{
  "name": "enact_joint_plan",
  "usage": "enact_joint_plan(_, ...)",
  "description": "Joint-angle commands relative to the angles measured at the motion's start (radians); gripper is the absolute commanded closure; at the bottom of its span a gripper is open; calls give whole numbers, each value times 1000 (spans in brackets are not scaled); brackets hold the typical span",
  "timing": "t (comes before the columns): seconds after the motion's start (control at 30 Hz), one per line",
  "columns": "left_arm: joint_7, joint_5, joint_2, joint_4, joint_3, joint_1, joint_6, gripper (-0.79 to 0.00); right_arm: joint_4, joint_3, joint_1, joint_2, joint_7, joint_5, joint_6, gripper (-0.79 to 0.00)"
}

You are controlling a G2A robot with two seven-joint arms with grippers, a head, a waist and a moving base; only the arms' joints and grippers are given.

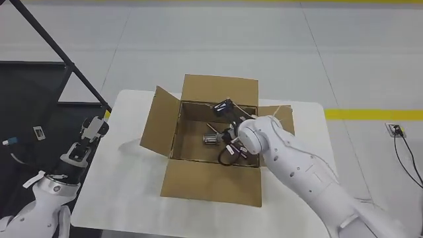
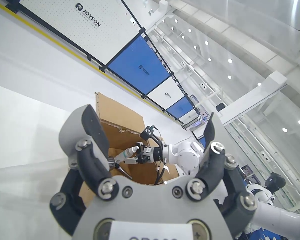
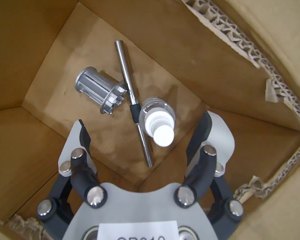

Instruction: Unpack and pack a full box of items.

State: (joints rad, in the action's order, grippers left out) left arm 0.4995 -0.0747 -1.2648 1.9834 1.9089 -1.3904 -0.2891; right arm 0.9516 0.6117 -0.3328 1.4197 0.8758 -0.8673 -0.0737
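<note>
An open cardboard box [image 1: 210, 184] stands on the white table [image 1: 129, 192]. On its floor lie a silver ribbed cylinder part [image 3: 98, 89] and a metal rod with a black band [image 3: 130, 93]. A clear bottle with a white cap [image 3: 160, 123] rests against the rod, cap pointing up toward the camera. My right gripper [image 3: 143, 120] is down inside the box, open, with the bottle's cap between its fingers and no contact visible. My left gripper [image 2: 150, 119] is open and holds nothing, tilted upward at the table's left edge [image 1: 92, 131], well away from the box.
The box flaps [image 1: 158, 122] stand open and the cardboard rim is torn [image 3: 230, 33]. A black frame [image 1: 46, 46] and a dark side surface [image 1: 26, 125] lie left of the table. Bare tabletop lies between the left gripper and the box.
</note>
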Motion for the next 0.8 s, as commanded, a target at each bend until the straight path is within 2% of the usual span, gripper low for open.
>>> enact_joint_plan(0.0, 0, 0, 0, 0, 0, 0, 0, -785, -34, -7, 9, 14, -13, 7, 1, -262)
enact_joint_plan(0.03, 0, 0, 0, 0, 0, 0, 0, -785, -49, -8, 14, 19, -16, 10, 4, -228)
enact_joint_plan(0.13, 0, 0, 0, 0, 0, 0, 0, -785, -86, -14, 26, 34, -20, 10, 5, -225)
enact_joint_plan(0.27, 0, 0, 0, 0, 0, 0, 0, -785, -113, -7, 34, 46, -41, 20, 27, 0)
enact_joint_plan(0.43, 0, 0, 0, 0, 0, 0, 0, -785, -77, 25, 29, 41, -66, 9, 40, 0)
enact_joint_plan(0.6, 0, 0, 0, 0, 0, 0, 0, -785, 98, 86, -21, 5, -46, -71, -9, 0)
enact_joint_plan(0.77, 0, 0, 0, 0, 0, 0, 0, -785, 443, 208, -149, -60, 47, -214, -65, 0)
